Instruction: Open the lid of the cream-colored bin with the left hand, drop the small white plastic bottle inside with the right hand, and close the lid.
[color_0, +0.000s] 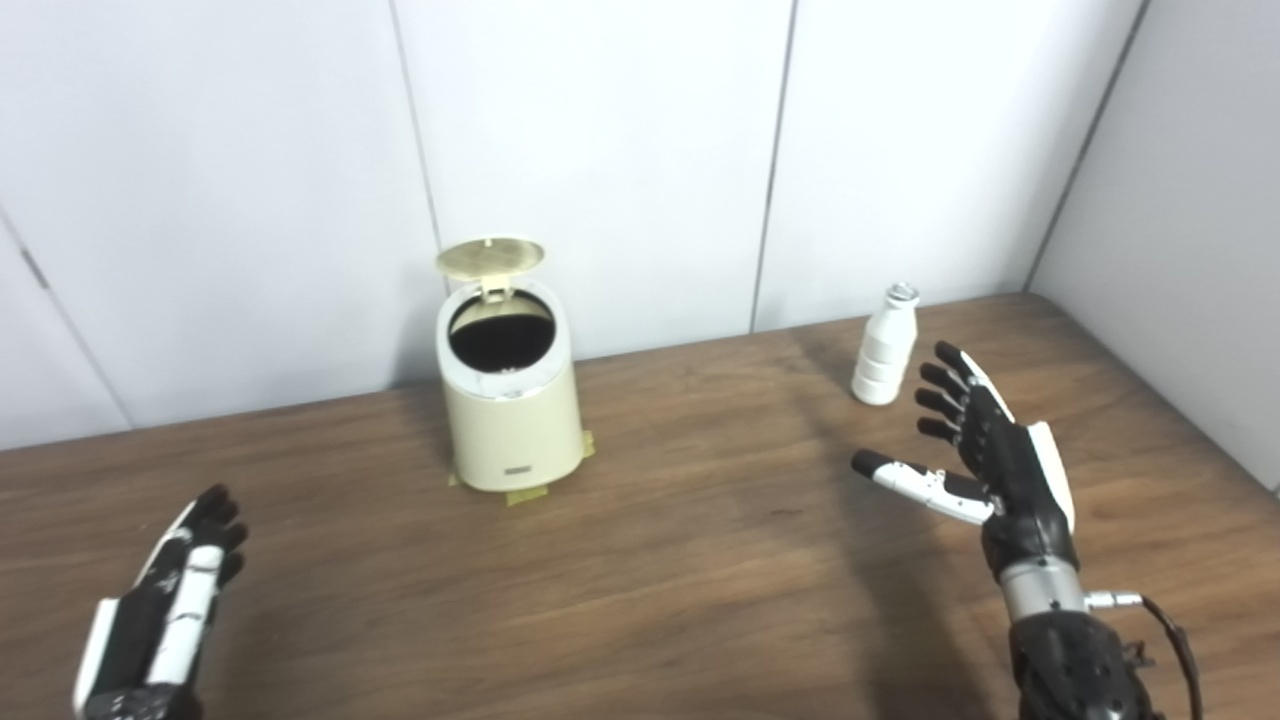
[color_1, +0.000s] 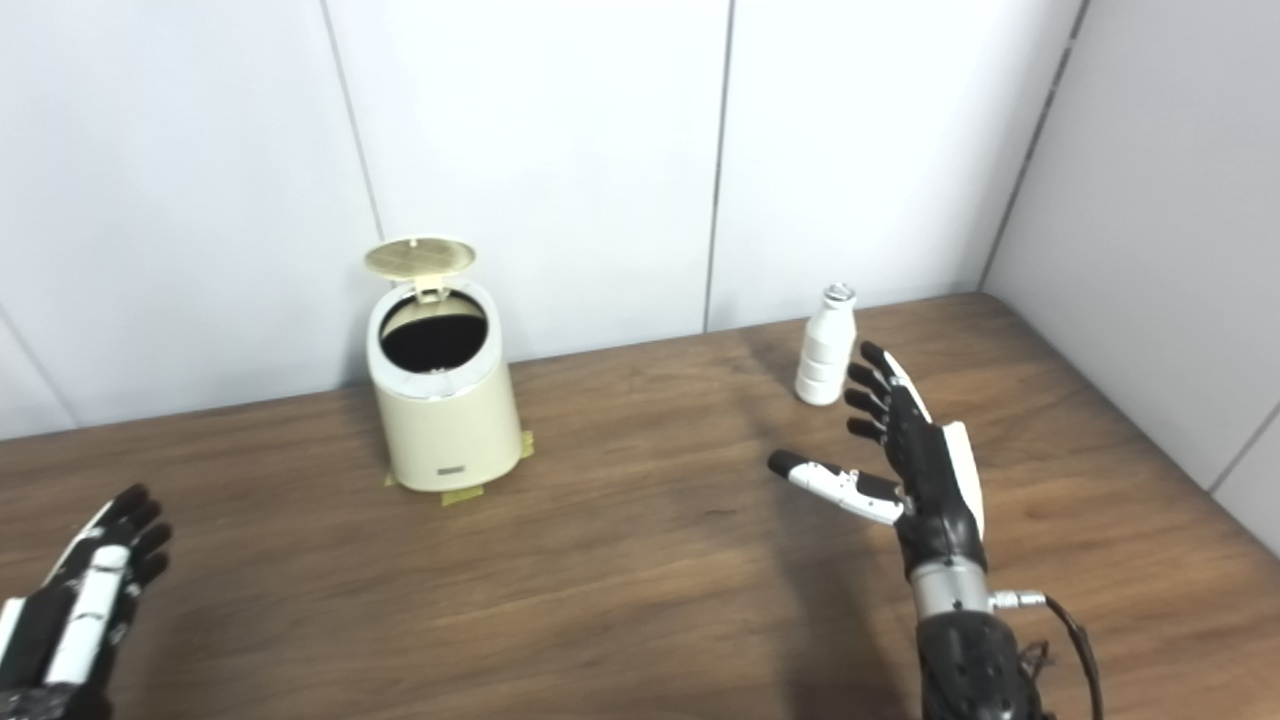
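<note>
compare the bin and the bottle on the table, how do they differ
The bin is cream, wide and tapered; the bottle is white, slim and ribbed. The bin's lid stands flipped up, showing a dark inside; whether the bottle's silvery top is sealed can't be told. Both stand upright on the table, untouched.

Cream bin (color_1: 447, 420) lid (color_1: 419, 256) up, white bottle (color_1: 826, 346) upright beside spread, empty right hand (color_1: 915, 460), wooden table (color_1: 620, 560)

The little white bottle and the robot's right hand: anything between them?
Nothing: only bare table separates the bottle from the open right hand, clear in both views.
</note>
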